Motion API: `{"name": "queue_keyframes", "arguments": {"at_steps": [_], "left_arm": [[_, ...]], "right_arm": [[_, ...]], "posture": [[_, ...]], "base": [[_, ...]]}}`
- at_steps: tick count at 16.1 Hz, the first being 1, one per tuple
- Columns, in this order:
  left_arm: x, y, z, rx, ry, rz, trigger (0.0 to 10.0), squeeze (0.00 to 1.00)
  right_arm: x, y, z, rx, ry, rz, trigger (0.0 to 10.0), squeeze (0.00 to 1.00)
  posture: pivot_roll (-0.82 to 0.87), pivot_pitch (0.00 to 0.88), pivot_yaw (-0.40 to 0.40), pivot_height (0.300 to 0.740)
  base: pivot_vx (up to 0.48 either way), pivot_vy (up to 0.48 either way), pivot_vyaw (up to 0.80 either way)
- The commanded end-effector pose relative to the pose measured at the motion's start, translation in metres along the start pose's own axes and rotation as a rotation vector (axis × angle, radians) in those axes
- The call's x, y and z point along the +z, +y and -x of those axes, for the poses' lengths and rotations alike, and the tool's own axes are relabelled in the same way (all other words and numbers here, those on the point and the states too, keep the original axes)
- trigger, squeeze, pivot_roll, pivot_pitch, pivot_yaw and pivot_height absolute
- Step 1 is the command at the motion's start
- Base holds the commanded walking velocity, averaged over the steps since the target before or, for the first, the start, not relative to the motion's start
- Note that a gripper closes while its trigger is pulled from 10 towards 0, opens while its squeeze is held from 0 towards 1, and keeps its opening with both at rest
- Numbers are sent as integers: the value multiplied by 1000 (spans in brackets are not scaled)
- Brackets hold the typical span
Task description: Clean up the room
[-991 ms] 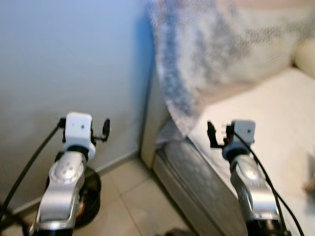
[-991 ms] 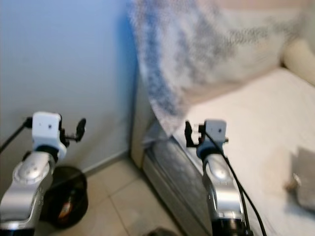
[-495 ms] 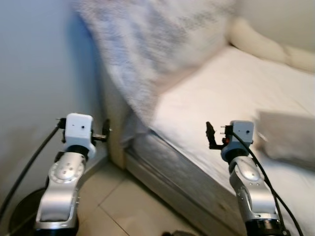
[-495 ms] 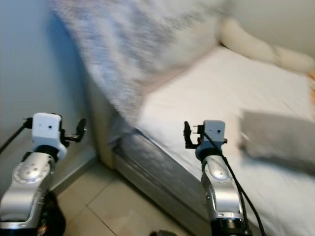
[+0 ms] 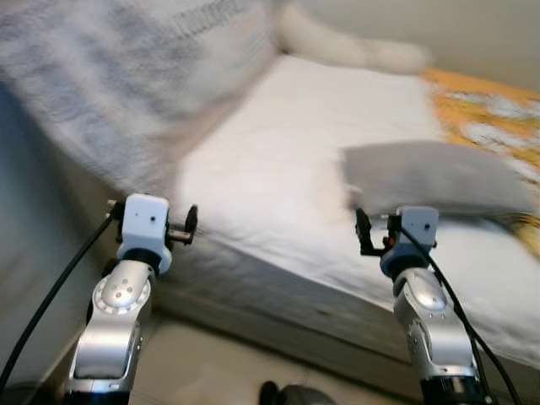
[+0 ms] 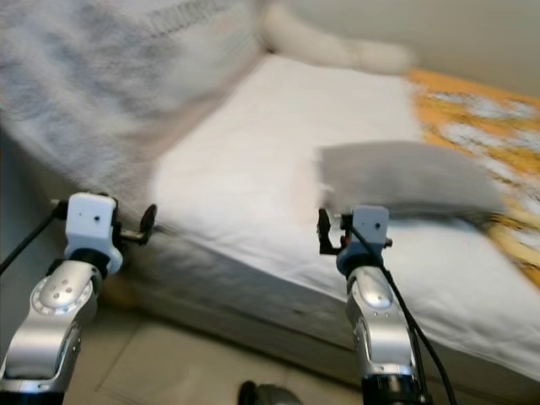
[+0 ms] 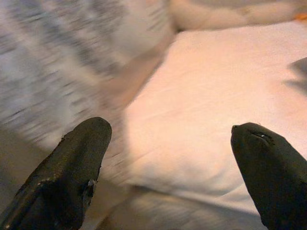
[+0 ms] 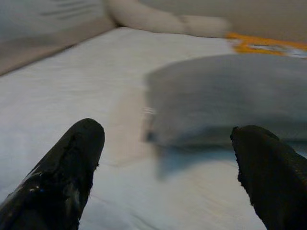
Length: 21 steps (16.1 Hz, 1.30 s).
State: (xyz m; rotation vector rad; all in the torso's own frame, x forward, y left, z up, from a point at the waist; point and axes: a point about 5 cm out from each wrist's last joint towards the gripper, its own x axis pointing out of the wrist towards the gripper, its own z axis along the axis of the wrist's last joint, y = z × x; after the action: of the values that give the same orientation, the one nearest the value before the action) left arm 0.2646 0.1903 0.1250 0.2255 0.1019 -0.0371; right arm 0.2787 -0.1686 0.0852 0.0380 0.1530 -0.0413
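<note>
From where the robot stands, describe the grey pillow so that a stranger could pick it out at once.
Start at the bed with the white sheet. The grey pillow lies flat on it, ahead of the right tool, beside the orange patterned cover. It is the only plain grey thing; the cushion at the far edge is cream.

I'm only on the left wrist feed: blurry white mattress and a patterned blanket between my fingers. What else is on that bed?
Observer: A flat grey pillow lies on the white mattress, ahead of the right gripper.
Operator: Is the right gripper holding anything?
Observer: No. Its fingers are spread wide with nothing between them, raised in front of the bed's edge and not touching it.
Operator: Anything past the pillow?
Observer: An orange patterned cover lies on the bed's far right side, beyond the pillow.
Operator: And the left gripper, from outside?
Observer: It is raised near the bed's corner, below the hanging patterned blanket. The head views are motion-blurred, so finer detail is unclear.
</note>
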Motion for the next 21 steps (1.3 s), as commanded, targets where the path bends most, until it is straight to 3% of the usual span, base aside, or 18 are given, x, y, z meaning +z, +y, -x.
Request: {"name": "queue_keyframes", "arguments": {"at_steps": [1, 8, 10, 12, 14, 18, 21], "left_arm": [[3, -3, -1, -10, -13, -8, 10000, 0], [3, 0, -1, 3, -15, -9, 10000, 0], [4, 1, -2, 7, -18, -7, 10000, 0], [5, 2, -2, 26, -23, 59, 10000, 0], [5, -1, -3, 26, -32, 59, 10000, 0], [7, -6, -4, 20, -53, 92, 10000, 0], [9, -5, -6, 15, -62, 94, 10000, 0]], "right_arm": [[5, -5, -1, -17, -15, -5, 10000, 0], [8, -2, -3, -7, -3, -98, 10000, 0], [11, -3, -4, -25, -16, -52, 10000, 0], [14, -5, -5, -48, -43, 36, 10000, 0], [22, -10, -5, -113, -136, 108, 10000, 0], [20, -2, -8, 31, -62, -36, 10000, 0], [23, -2, -10, 20, -102, 47, 10000, 0]], "posture": [[48, 0, -85, 740], [43, 0, -77, 740], [43, 0, -77, 740], [37, 0, -79, 740], [25, 0, -77, 740], [19, 0, -80, 740], [23, 0, -80, 740]], "base": [[0, -330, 0], [0, -332, 0], [0, -323, 0], [0, 0, 0], [0, 0, -400], [0, 0, -770], [0, 0, -696]]}}
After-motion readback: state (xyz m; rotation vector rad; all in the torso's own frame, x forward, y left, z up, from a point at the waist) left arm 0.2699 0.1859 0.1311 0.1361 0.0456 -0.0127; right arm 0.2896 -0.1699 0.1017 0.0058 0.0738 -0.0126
